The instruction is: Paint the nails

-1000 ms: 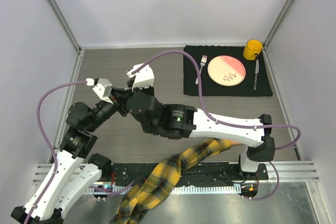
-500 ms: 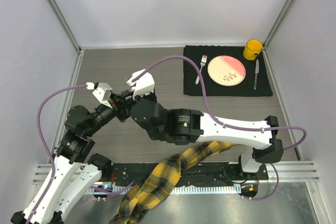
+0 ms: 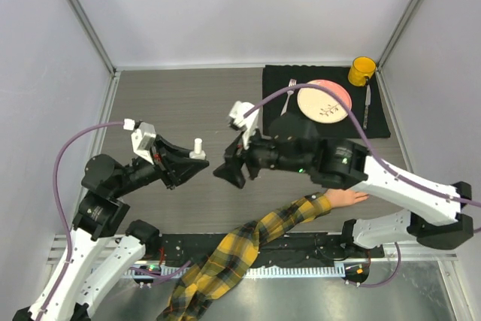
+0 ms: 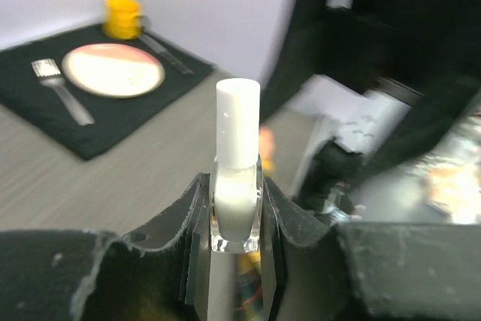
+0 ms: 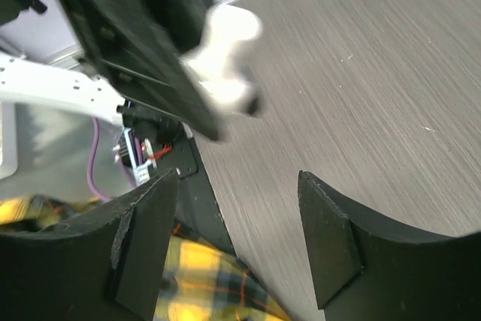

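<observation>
Top view first. Shows the right hand backed off from the left hand, just beside it now rather than pressed up against it as half a second ago. Shows too the right arm swung off to the right, no longer lying across the mannequin hand. Leaves that peach hand uncovered on the tabletop near the front edge, right of centre, with the plaid sleeve trailing toward the near left. Puts the nails at its right-hand end, too small to make out, well apart from both robot hands. Finds the bottle upright in the left hand.

Left wrist view next. Confirms the left hand clamped on the small clear bottle, a finger on each side, white cap seated on top. Catches the right arm only as a dark blur at right. Takes in, farther off, a plate, fork and yellow mug on a black mat.

Right wrist view last. Shows the right hand spread wide, nothing between its fingers but bare tabletop, with the capped bottle blurred above and outside the grip.

Means, most likely, no cap off and no brush out yet. Looks like a release between twists or a slipped grip; cannot tell which. Calls for closing on the cap again before any polish reaches the nails.
</observation>
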### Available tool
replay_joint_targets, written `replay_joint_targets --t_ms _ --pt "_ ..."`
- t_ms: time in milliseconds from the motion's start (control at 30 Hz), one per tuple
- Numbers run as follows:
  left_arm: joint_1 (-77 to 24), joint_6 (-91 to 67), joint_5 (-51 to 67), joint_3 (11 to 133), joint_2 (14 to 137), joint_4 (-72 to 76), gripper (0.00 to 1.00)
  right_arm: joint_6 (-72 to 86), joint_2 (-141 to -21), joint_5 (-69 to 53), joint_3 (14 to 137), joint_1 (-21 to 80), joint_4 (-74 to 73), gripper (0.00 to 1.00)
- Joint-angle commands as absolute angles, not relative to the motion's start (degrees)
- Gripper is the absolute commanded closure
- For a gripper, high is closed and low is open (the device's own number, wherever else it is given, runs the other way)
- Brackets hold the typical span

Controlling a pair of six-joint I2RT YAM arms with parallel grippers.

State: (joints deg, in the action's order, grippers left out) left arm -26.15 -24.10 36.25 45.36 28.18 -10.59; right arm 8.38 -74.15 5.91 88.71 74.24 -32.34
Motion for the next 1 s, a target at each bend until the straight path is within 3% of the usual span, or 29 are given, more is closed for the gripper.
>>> replay_joint_targets --t_ms 0,267,667,967 --pt "-26.37 -36.01 51.64 48.25 29.18 3.57 1.0 3.61 -66.72 -25.42 84.39 63.41 -27.87 0.31" --pt "-26.37 -53.0 58.8 46.41 31.03 26.54 1.0 7.9 -69.87 -47.89 85.69 55.37 -14.26 0.42" --pt "-26.37 -52.73 58.71 44.21 31.11 30.32 1.0 20.03 -79.1 -55.37 90.44 55.37 4.82 0.43" --pt "-26.28 -53.17 59.33 44.47 31.46 30.85 1.0 17.22 -78.13 -54.22 91.93 54.84 2.11 0.45"
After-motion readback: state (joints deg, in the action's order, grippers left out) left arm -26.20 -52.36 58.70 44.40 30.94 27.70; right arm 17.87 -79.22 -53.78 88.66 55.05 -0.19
